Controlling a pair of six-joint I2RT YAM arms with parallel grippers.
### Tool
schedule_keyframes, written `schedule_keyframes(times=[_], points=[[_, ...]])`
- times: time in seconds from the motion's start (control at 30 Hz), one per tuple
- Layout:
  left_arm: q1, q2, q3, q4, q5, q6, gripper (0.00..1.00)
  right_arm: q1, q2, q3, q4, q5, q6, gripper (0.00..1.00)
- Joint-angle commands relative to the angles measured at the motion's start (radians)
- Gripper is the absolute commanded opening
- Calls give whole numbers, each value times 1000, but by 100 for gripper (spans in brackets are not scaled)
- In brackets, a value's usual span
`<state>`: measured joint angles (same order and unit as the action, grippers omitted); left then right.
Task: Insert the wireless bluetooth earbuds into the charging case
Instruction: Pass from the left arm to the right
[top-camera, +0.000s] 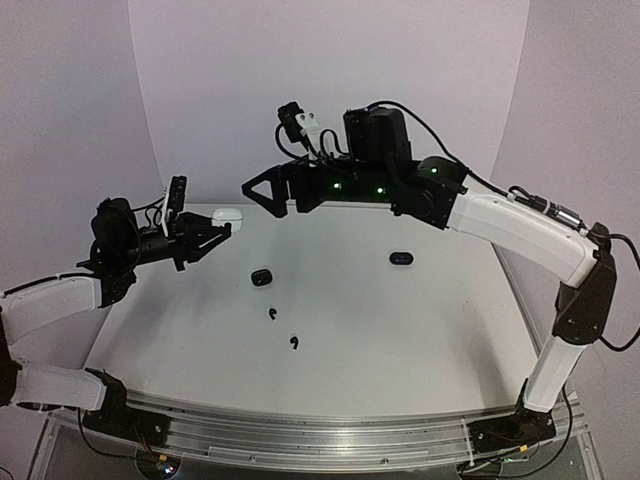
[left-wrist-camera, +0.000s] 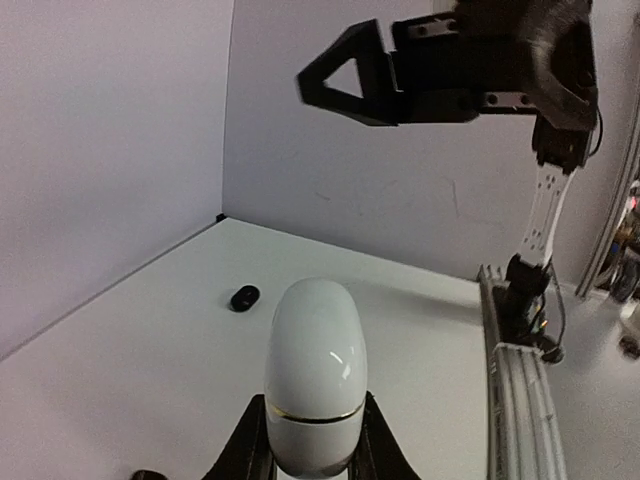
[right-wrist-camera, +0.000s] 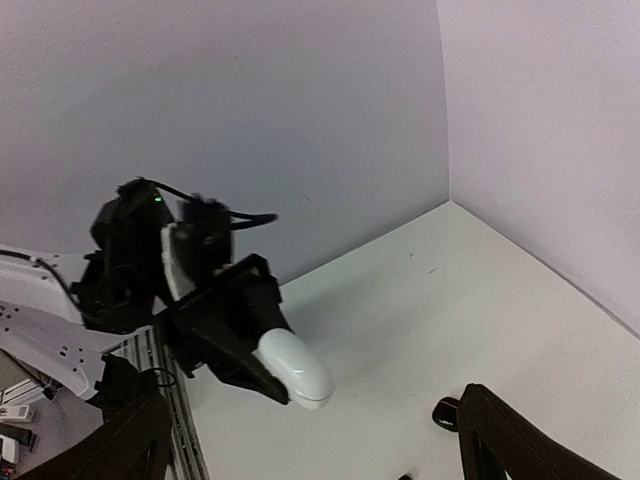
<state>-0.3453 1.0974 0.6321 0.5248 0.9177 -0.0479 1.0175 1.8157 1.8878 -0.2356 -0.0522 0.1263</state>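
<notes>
My left gripper (top-camera: 222, 226) is shut on a white pebble-shaped charging case (top-camera: 228, 213), held above the table's far left. In the left wrist view the case (left-wrist-camera: 313, 370) stands between the black fingers (left-wrist-camera: 250, 445) with its lid seam closed. My right gripper (top-camera: 250, 190) hangs open and empty in the air just right of the case; its fingers (right-wrist-camera: 505, 440) frame the held case (right-wrist-camera: 292, 368) in the right wrist view. Two tiny black earbuds (top-camera: 272, 314) (top-camera: 294, 343) lie on the table near the middle.
A small black case (top-camera: 262, 277) lies left of centre, partly hidden behind a finger in the right wrist view (right-wrist-camera: 446, 412). Another black case (top-camera: 401, 259) lies right of centre, also seen from the left wrist (left-wrist-camera: 244, 297). A metal rail (top-camera: 320, 430) runs along the near edge.
</notes>
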Motion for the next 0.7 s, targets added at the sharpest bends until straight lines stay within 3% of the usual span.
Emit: schedule_keyframes(times=[0.0,0.17,0.37,0.67], points=[[22,102,-8,482,163,-706,0,-3,-39,-8,90,-190,-51,97],[20,123,4,636,151,-882,0,-4,-10,-20,123,-251,-42,93],[-16,101,9,677,180,-852,0,-16,17,-40,221,-256,12,86],[-34,96,19,693,182,-828,0,-30,107,25,226,-322,100,73]])
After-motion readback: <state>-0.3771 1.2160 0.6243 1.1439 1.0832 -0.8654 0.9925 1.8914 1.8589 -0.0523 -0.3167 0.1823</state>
